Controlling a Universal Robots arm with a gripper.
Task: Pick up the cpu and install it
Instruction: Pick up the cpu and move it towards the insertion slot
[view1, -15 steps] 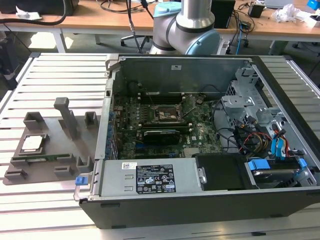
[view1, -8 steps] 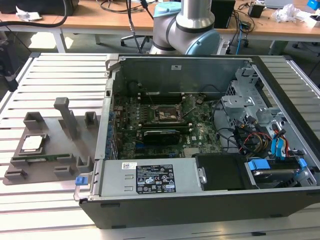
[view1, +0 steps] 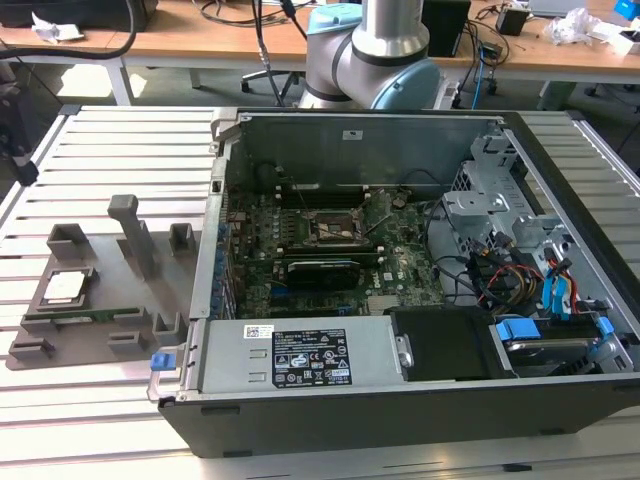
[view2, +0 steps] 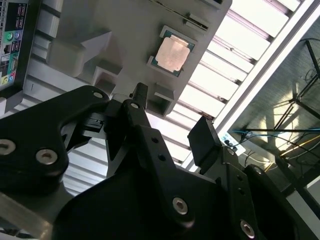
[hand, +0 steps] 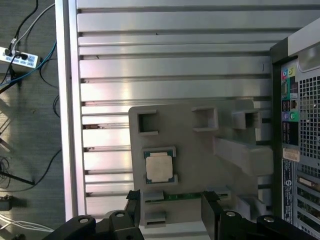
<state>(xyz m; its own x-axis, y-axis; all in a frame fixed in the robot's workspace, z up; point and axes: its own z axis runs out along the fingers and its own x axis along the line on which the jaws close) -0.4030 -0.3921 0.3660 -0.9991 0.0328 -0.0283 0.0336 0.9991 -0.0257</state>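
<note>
Slatted aluminium table runs under everything, with office desks and cables behind it. On the exterior view's left sits a grey moulded fixture, and the cpu lies flat in a square nest on it, metal plate up, untouched. A narrow green memory stick lies along the fixture just beside that nest. The open computer case fills the exterior view's right, its motherboard exposed and the dark square socket near the middle of the board, well apart from the chip. The arm rises behind the case

In the first wrist view the gripper hangs over the fixture with its 2 fingers spread wide and nothing between them. The cpu is near the gap between them but not inside it. The second wrist view says the same: gripper parted and empty, cpu clear of both fingers and seated in its nest

So I'd say the work is at the first step, the approach for the pick, with installing not yet begun. To my eye a clean grasp calls for centring the 2 fingers over the chip, lining them up with 2 opposite edges, and coming down level, since the nest's low rim leaves little to pinch and the memory stick is close by
</note>
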